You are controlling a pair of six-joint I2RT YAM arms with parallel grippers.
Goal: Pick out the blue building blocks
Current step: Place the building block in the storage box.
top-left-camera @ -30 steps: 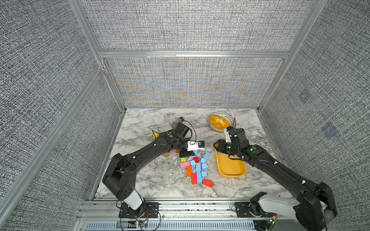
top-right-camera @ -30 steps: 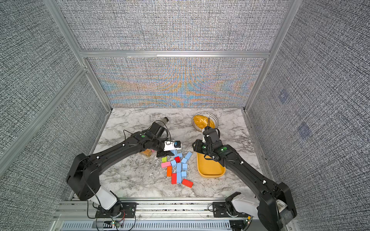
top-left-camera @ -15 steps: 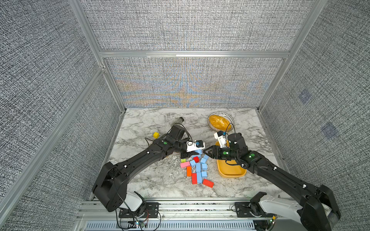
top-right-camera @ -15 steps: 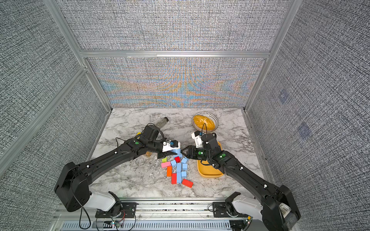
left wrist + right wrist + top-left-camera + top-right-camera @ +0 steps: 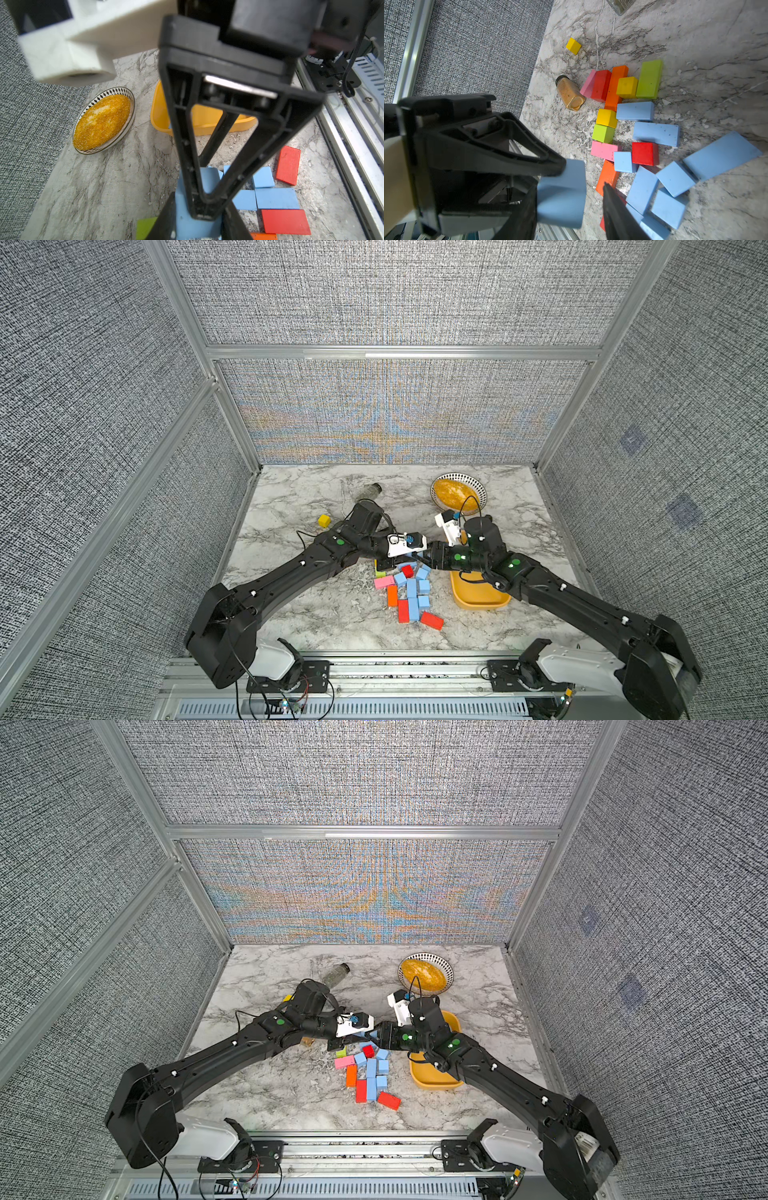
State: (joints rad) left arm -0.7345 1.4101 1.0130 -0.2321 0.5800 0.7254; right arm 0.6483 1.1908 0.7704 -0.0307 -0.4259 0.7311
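Observation:
The blue building blocks [image 5: 411, 593] [image 5: 372, 1073] lie in a loose cluster on the marble table among other colours, and show too in the right wrist view [image 5: 656, 133] and the left wrist view [image 5: 276, 198]. Above the cluster's far end, my left gripper [image 5: 401, 561] [image 5: 347, 1042] [image 5: 199, 222] is shut on one blue block [image 5: 187, 224] [image 5: 562, 197] [image 5: 365, 1045]. My right gripper [image 5: 422, 559] [image 5: 376, 1038] [image 5: 569, 187] meets it tip to tip. It is open: its jaws flank that block, one touching, the other apart.
A yellow tray [image 5: 478, 601] [image 5: 436, 1081] [image 5: 158, 108] sits under my right arm. Behind it is a patterned bowl of orange grains [image 5: 455, 493] [image 5: 104, 120]. A glass jar [image 5: 370, 491] lies far back, a yellow cube [image 5: 324, 521] left. Red, orange, pink and green blocks [image 5: 612, 87] and a spice bottle [image 5: 571, 95] surround the cluster.
My right gripper swung from above the yellow tray leftward to meet my left gripper. My left arm rose a little with the blue block. The jaws now stand around the same block.

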